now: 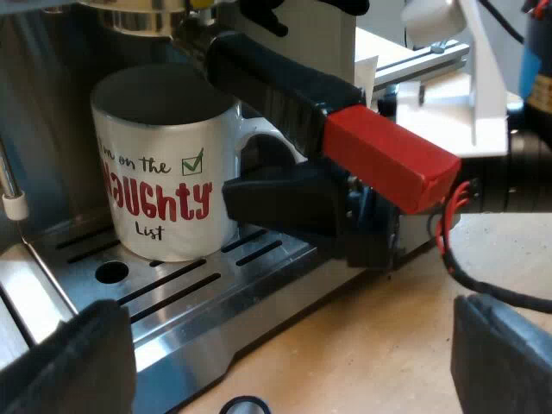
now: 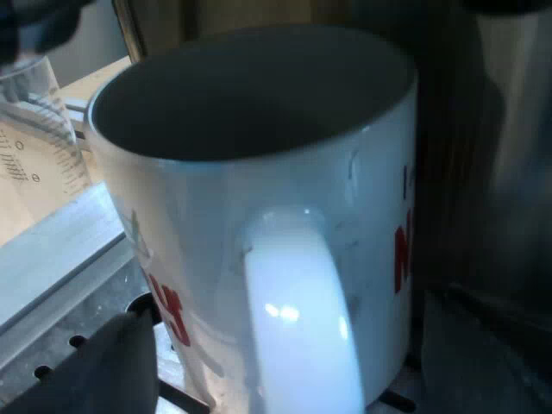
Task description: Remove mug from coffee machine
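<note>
A white mug (image 1: 168, 164) with red "NAUGHTY" lettering stands upright on the espresso machine's slotted drip tray (image 1: 190, 293), under the brew head. The metal holder's dark handle with its red end (image 1: 388, 155) sticks out from the machine's front, just above the mug's handle. My right gripper's black finger (image 1: 289, 203) sits at the mug's handle. In the right wrist view the mug (image 2: 259, 172) is very close, and my right gripper (image 2: 289, 358) is open with a finger either side of the white handle (image 2: 302, 310). My left gripper (image 1: 285, 371) hangs open over the wooden table before the tray, holding nothing.
A measuring glass (image 2: 34, 138) stands beside the mug at the tray's edge. The steam wand (image 1: 9, 190) hangs near the mug's far side. A white frame (image 1: 448, 95) rises beyond the red handle end. A small black ring (image 1: 243, 405) lies on the wooden table (image 1: 388, 336).
</note>
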Robot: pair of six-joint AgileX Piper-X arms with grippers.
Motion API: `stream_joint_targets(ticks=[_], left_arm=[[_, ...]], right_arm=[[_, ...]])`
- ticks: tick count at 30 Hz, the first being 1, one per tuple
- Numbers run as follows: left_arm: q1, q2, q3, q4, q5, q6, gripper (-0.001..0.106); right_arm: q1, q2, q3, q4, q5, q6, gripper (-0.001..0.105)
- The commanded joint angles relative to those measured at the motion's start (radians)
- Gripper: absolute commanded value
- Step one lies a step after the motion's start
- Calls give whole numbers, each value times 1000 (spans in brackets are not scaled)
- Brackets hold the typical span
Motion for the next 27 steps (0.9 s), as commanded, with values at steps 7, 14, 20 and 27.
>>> stream_joint_targets(ticks=[7,14,20,27], left_arm=[[-5,-1,-2,-17,21,-9,77],[-5,-1,-2,-17,21,-9,77],[-5,-1,-2,-17,21,-9,77],[-5,-1,-2,-17,21,-9,77]], right_arm=[[-2,5,-20,-13,-2,-11,7],[20,-40,-10,29,30,-11,0],[21,-114,52,52,60,-11,0],[21,-238,150,71,70,-11,0]])
